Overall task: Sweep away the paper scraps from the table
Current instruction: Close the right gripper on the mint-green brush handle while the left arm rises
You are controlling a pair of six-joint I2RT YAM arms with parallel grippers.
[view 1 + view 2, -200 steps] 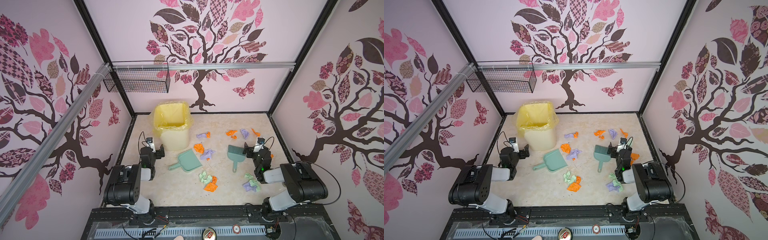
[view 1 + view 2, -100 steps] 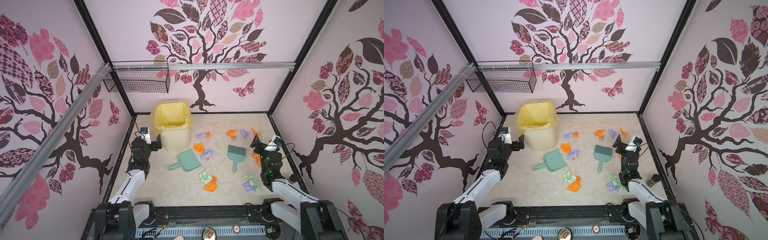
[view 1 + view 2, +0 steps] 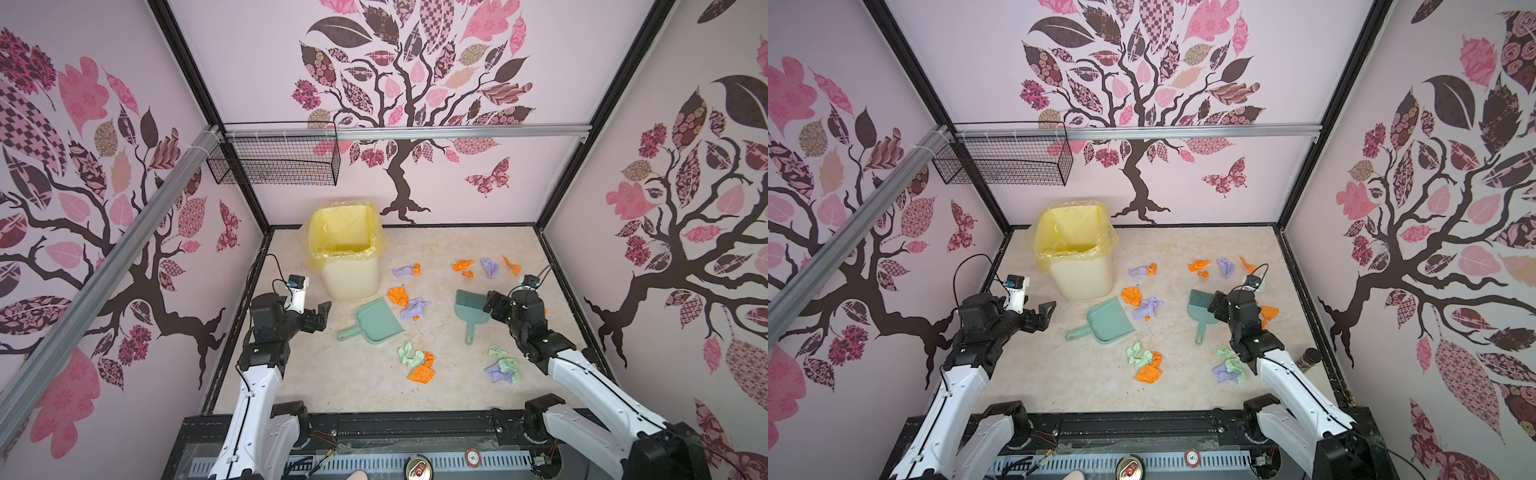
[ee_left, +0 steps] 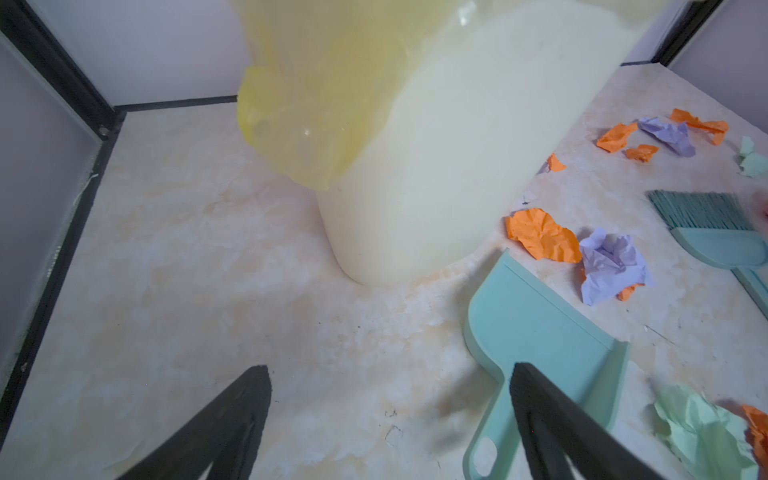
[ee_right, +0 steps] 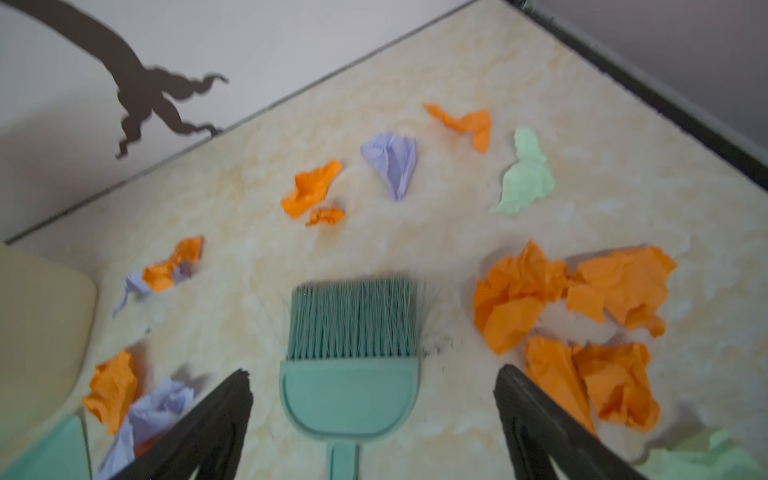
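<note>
**Both claws gaping, tools lying flat, scraps all over**

Read the table (image 3: 332, 382) as a clock, with the robot's base at 6. Nearest me, an orange-and-green clump of the paper scraps (image 3: 419, 365) lies at about 6, and a lilac-and-green clump at 5. More wads sit around the centre and out towards 1.

Mid-table, the teal dustpan (image 3: 376, 320) lies flat, its handle pointing to 8. The left gripper (image 4: 390, 370) hangs near that handle, fingers spread wide and holding nothing.

Over at 3, the teal brush (image 3: 469, 309) lies with its bristles towards 12 and its handle towards 6. The right gripper (image 5: 374, 372) hovers over the brush head with one finger on either side, wide open and empty.

Farthest off, at 11, stands the yellow-lined bin (image 3: 351, 284).

I'd say the job in hand is picking up the tools. The right claw would do better to draw back towards 6 and close on the slim handle rather than the broad head. It should keep clear of the orange wads just beside the brush. The left claw wants to come square across the dustpan handle and go in low, because the handle hugs the table.
</note>
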